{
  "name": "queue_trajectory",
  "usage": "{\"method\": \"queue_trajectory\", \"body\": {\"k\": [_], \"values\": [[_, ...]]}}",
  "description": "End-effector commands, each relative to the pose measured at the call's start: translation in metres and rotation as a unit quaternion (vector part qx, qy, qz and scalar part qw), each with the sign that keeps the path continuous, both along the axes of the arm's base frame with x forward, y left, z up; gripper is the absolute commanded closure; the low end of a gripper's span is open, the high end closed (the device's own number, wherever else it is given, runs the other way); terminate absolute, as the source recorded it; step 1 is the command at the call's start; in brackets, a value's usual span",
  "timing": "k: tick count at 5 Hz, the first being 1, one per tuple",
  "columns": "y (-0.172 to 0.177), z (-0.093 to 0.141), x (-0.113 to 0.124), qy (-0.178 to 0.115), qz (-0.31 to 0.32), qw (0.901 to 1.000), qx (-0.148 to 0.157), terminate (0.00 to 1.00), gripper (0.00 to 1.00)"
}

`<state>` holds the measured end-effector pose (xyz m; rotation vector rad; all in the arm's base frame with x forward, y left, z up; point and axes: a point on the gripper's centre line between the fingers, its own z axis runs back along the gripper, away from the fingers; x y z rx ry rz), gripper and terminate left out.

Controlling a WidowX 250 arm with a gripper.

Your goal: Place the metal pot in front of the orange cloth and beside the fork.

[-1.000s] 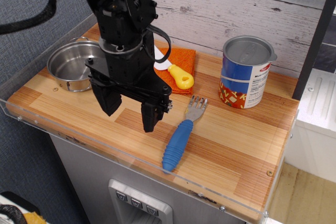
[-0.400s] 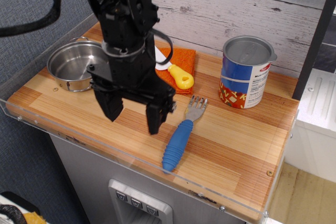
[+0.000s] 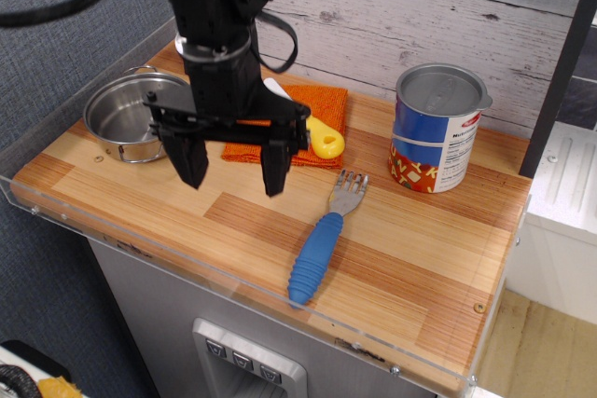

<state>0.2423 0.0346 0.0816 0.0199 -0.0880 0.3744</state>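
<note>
The metal pot [image 3: 123, 116] sits empty at the far left of the wooden counter, with small loop handles. The orange cloth [image 3: 308, 120] lies at the back middle, partly hidden by the arm, with a white knife with a yellow handle [image 3: 320, 138] lying on it. The fork [image 3: 322, 230] with a blue ribbed handle lies in front of the cloth, tines pointing back. My gripper [image 3: 233, 172] is open and empty, fingers pointing down, hovering above the counter between the pot and the fork, in front of the cloth.
A tall blue-labelled tin can [image 3: 437, 129] stands at the back right. A clear acrylic rim [image 3: 233, 279] runs along the counter's front and left edges. A wood-plank wall [image 3: 420, 6] stands behind.
My gripper has risen and shifted back toward the cloth, staying open. The pot, fork, knife and can have not moved.
</note>
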Motion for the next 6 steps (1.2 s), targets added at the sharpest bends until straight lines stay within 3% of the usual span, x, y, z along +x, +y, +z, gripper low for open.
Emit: {"method": "queue_trajectory", "body": {"k": [1,3,5,6], "values": [[0.056,-0.001,0.031,-0.004,0.078,0.9968,0.019,0.00,0.00],[0.088,-0.012,0.060,-0.005,0.044,0.9983,0.037,0.00,0.00],[0.110,-0.022,0.072,0.000,-0.047,0.9969,0.063,0.00,0.00],[0.123,-0.032,0.076,-0.005,-0.053,0.9976,0.045,0.00,0.00]]}}
